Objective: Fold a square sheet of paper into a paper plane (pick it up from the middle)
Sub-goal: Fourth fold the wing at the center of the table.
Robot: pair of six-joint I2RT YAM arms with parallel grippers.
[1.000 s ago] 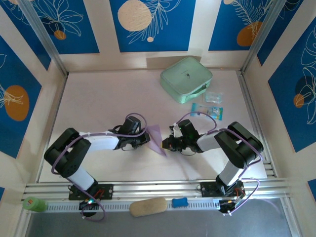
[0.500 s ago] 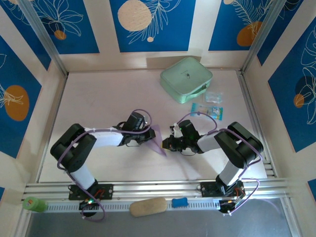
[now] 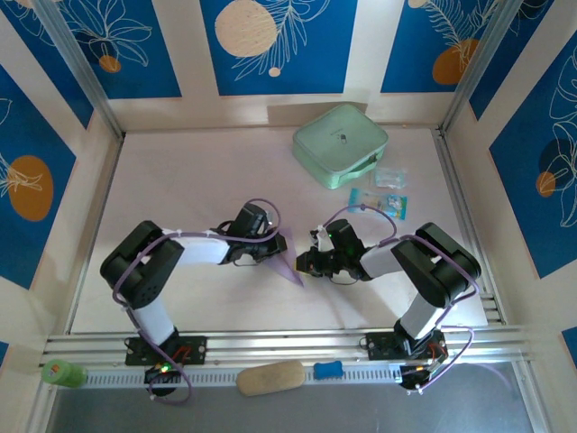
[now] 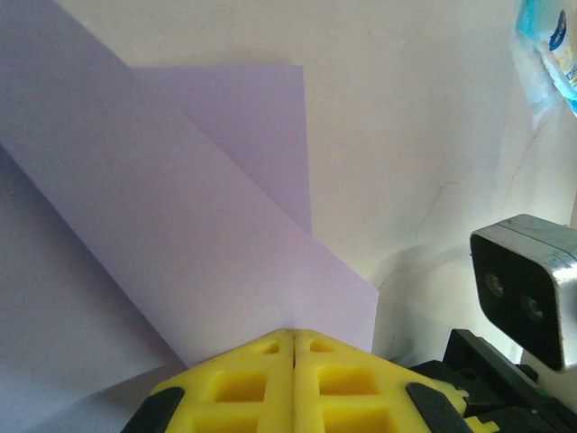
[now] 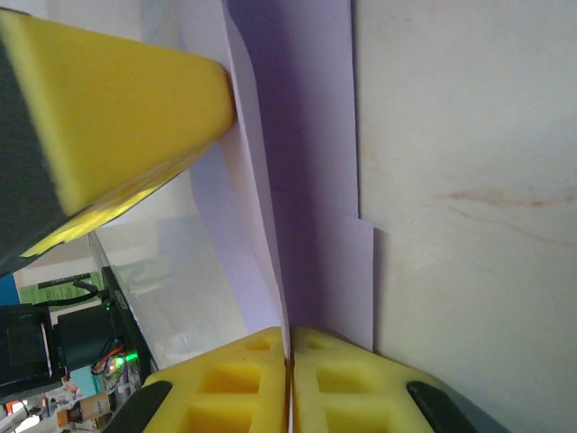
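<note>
The square sheet of paper [image 3: 290,264], lavender and partly folded into layered flaps, lies on the table between my two grippers. My left gripper [image 3: 278,245] is shut, its yellow tips [image 4: 294,334] pressed together against the top layer of the paper [image 4: 180,225]. My right gripper [image 3: 305,262] meets the paper from the right. In the right wrist view its jaws [image 5: 290,336] are closed on a raised thin edge of the paper [image 5: 311,135]. The left gripper's yellow finger [image 5: 117,117] touches the same sheet from the far side.
A mint-green case [image 3: 340,144] sits at the back right, with small blue packets [image 3: 390,203] and a clear packet [image 3: 390,178] just in front of it. The right arm's wrist camera [image 4: 527,289] stands close to the left fingers. A tan brush [image 3: 270,377] lies on the front rail.
My left arm has swung in and its gripper has slid a little to the right onto the paper. The right gripper and the paper's right edge have stayed put.
</note>
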